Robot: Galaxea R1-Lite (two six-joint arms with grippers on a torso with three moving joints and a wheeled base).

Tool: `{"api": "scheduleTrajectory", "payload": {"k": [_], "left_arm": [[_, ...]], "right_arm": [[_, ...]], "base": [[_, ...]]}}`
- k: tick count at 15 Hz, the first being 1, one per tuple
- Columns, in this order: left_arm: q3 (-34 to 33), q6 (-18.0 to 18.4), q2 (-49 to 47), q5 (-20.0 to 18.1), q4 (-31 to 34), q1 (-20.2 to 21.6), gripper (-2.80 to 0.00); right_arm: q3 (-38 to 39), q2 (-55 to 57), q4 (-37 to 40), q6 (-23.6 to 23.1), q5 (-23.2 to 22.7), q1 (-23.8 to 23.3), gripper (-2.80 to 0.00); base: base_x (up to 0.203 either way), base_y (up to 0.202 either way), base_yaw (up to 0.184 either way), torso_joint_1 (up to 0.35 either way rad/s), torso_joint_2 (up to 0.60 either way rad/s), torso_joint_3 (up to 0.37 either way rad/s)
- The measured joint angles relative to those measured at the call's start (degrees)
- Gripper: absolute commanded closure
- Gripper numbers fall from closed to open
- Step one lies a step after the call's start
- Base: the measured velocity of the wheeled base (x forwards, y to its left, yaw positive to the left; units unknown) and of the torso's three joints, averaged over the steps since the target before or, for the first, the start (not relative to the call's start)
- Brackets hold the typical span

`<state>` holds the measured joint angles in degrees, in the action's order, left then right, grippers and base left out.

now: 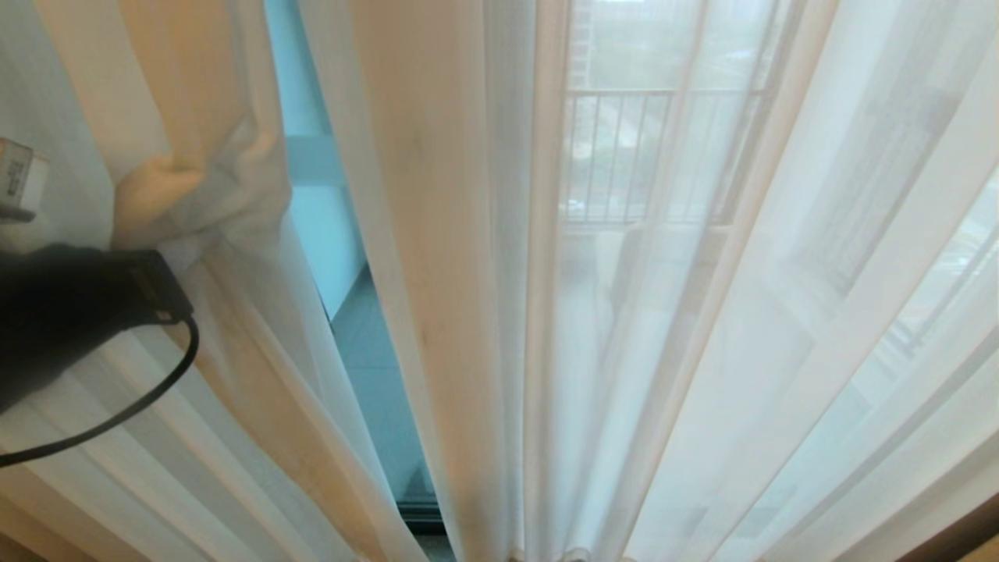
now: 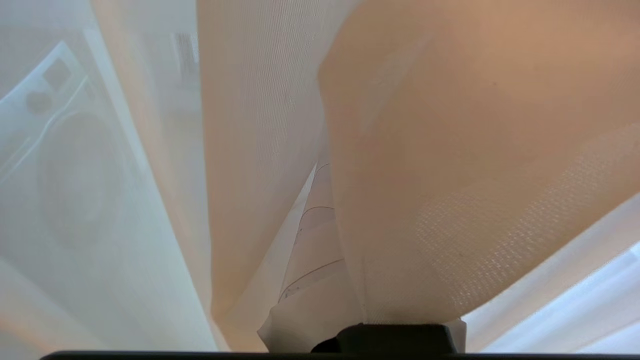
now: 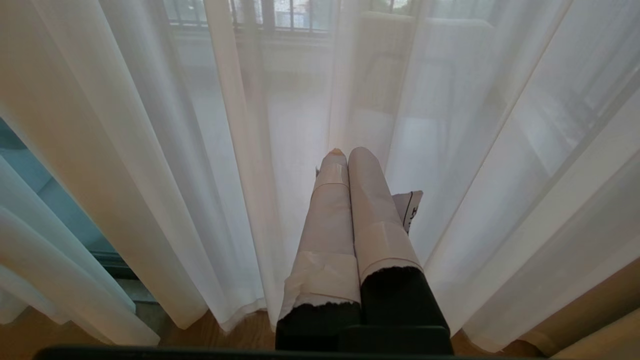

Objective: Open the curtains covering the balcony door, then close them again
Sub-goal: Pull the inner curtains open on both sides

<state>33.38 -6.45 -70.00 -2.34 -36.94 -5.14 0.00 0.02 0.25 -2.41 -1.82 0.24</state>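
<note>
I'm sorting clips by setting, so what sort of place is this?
Most likely a flat's room at a balcony door: floor-length sheer curtains hang before glass, a barred balcony railing shows through them, and what looks like a washing machine shows through the cloth.

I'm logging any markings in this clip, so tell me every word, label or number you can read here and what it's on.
None can be read.
White tag at the left edge, above the left arm, head view: dark print, too blurred to read.
White tag beside the right gripper, right wrist view: dark marks, cut off and too small to read.
Curtains: no print.
</note>
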Motion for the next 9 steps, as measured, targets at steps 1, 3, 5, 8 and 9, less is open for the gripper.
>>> {"api": "scheduleTrajectory", "payload": {"k": [1,3,5,8,9], "left_arm": [[-0.3,0.0,1.2,0.0,1.0,0.0,0.00],[-0.5,0.1,3.2,0.1,1.4,0.0,0.00],[-0.5,0.3,4.7,0.0,1.5,0.0,0.00],[-0.6,1.2,6.8,0.0,1.5,-0.1,0.00],[-0.7,1.4,7.5,0.0,1.6,-0.1,0.00]], "right_arm": [[0.0,0.0,0.0,0.0,0.0,0.0,0.00],[0.0,0.0,0.0,0.0,0.0,0.0,0.00],[0.0,0.0,0.0,0.0,0.0,0.0,0.00],[0.0,0.0,0.0,0.0,0.0,0.0,0.00],[0.0,0.0,0.0,0.0,0.0,0.0,0.00]], "base": [[0.000,0.000,0.000,0.000,0.00,0.000],[0.000,0.000,0.000,0.000,0.00,0.000],[0.000,0.000,0.000,0.000,0.00,0.000],[0.000,0.000,0.000,0.000,0.00,0.000],[0.000,0.000,0.000,0.000,0.00,0.000]]}}
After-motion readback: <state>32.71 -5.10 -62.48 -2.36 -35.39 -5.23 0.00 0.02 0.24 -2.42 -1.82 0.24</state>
